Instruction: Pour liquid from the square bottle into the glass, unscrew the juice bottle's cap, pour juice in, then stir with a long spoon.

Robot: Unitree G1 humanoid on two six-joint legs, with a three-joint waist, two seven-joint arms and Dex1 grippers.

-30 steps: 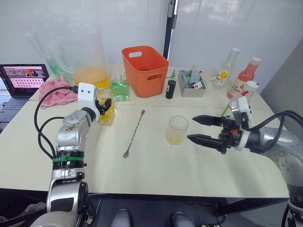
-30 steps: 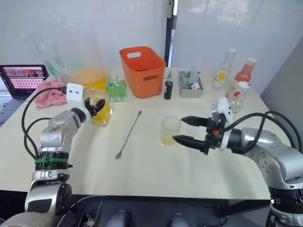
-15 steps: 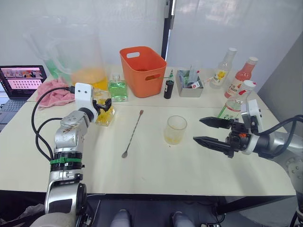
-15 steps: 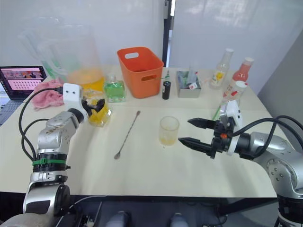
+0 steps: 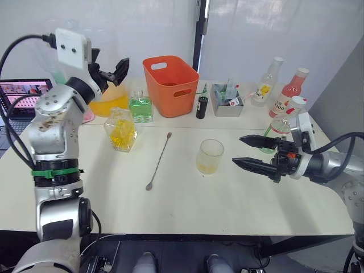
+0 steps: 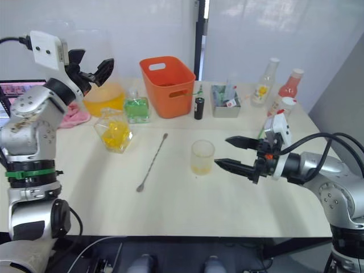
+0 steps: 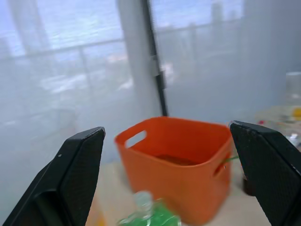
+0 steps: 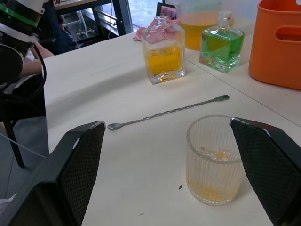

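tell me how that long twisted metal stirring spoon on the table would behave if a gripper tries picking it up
The long twisted metal spoon looks rigid, so it probably won't flop. It lies flat on the white table and is very thin, so fingers may struggle to get under it. Gripped near one end, it would likely tilt, and the smooth metal could slip.

text: "100" | on: red-capped bottle [image 5: 282, 107] label

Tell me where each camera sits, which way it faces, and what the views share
Head eyes: look forward and down at the table; both arms show.
Left wrist: raised, facing the orange basket between open fingers.
Right wrist: low, facing the glass, spoon and yellow square bottle between open fingers.
Shared: basket and green bottle.
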